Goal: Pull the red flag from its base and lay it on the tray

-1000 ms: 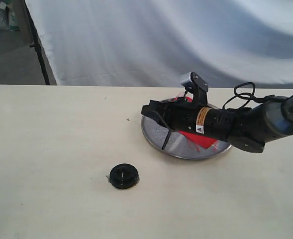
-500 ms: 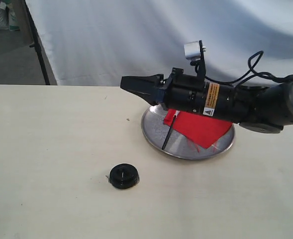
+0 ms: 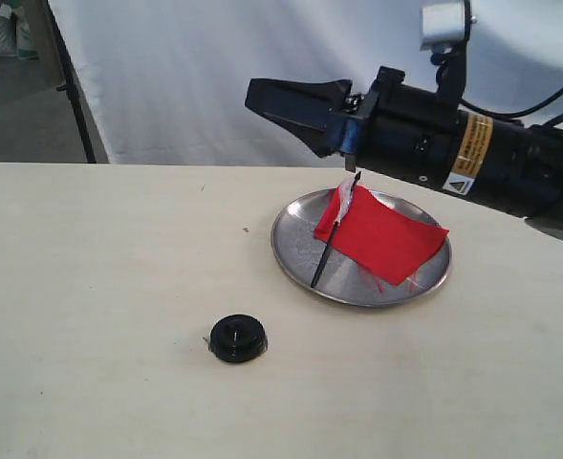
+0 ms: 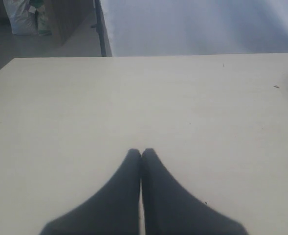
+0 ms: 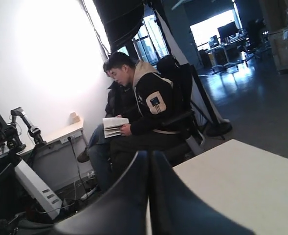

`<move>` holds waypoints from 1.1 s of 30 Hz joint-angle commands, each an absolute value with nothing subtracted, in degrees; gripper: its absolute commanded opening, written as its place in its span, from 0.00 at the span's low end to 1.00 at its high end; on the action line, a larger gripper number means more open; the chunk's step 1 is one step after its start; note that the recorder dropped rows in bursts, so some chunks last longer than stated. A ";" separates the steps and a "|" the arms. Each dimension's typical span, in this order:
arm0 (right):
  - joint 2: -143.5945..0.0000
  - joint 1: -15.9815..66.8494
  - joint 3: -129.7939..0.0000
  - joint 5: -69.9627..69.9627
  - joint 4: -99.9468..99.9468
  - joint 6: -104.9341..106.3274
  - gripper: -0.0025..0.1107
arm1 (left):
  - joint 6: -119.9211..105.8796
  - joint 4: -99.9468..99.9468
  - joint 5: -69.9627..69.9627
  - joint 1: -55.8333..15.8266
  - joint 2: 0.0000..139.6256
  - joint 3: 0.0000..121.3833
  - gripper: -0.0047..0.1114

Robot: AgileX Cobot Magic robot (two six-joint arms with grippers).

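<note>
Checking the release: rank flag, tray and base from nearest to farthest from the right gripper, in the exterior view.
1. Flag, lying on the tray, below the raised right gripper.
2. Tray, directly under the flag, almost tied.
3. Base, apart, left of the tray.

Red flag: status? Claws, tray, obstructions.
Right claw shut, empty, high above tray. Left claw shut, over table. Red flag lies on tray, off base. Nothing in the way.

My right claw (image 3: 252,97) has risen from low over the tray (image 3: 291,251) to high above it, swinging level. The red flag (image 3: 388,239), half hidden under my arm before, now lies fully uncovered.
</note>
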State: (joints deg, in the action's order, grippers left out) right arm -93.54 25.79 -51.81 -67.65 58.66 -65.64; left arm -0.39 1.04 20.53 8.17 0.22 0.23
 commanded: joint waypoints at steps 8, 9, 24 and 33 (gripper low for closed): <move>-76.15 25.47 -45.06 -50.27 56.87 -62.32 0.02 | 0.00 1.20 20.06 8.23 0.00 0.00 0.04; -74.78 25.47 -44.51 -48.16 56.87 -62.03 0.02 | 0.00 1.20 20.06 8.23 0.00 0.00 0.04; -52.60 25.47 -36.09 -24.56 49.21 -54.03 0.02 | 0.00 1.20 20.06 8.23 0.00 0.00 0.04; -42.07 25.47 -30.40 -17.58 38.48 -42.87 0.02 | 0.00 1.20 20.06 8.23 0.00 0.00 0.04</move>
